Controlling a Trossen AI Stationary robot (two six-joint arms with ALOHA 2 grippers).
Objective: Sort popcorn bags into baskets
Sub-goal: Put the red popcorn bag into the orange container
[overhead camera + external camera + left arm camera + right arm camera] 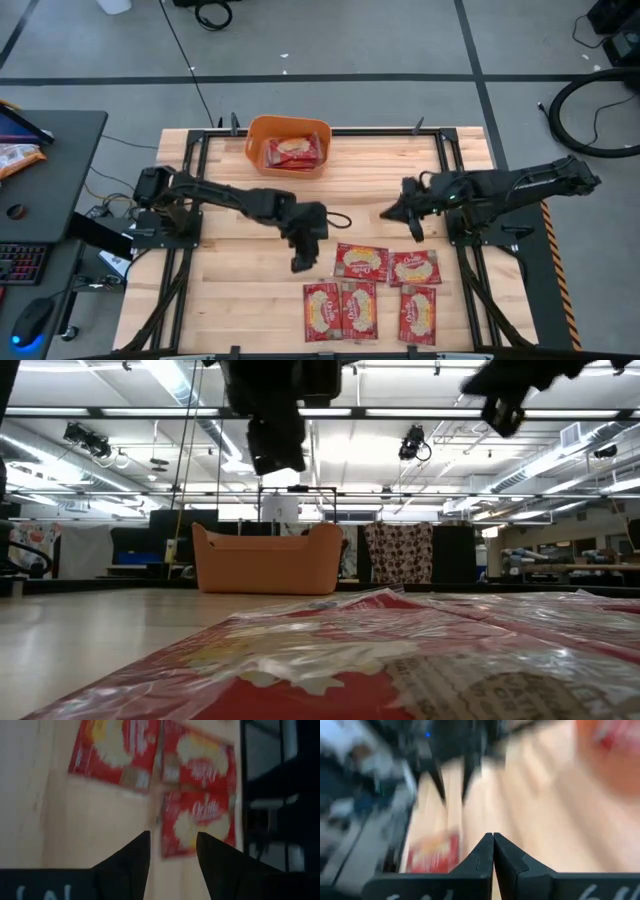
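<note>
Risk first: my left tool [301, 262] hangs with its fingers parted and nothing between them, above bare bench [230, 290] just beside the loose popcorn bags [372, 290]. These lie edge to edge, some overlapping, so if I come down carelessly I expect the fingers could pinch two film edges at once, or slide off the glossy wrap and shove a bag out of line. In the left wrist view the nearest bag [199, 822] sits just past the fingertips [142, 851], touching its neighbour, which leaves little room for a clean grip.

My right tool [412, 222] is raised over the bench's right side with its fingers pressed together, holding nothing; I judge it to be moving. If it swings toward the centre while the left arm carries, the arms could meet.

Five bags remain on the bench. The two nearer the basket [361, 262] lie with their long axes across the bench; the three at the near edge [322, 310] run lengthwise toward the basket. More than one bag [293, 151] already lies in the orange basket [251, 136], the top one's long axis roughly across it, slightly tilted. Which end of the print points where I can't really tell from overhead.
</note>
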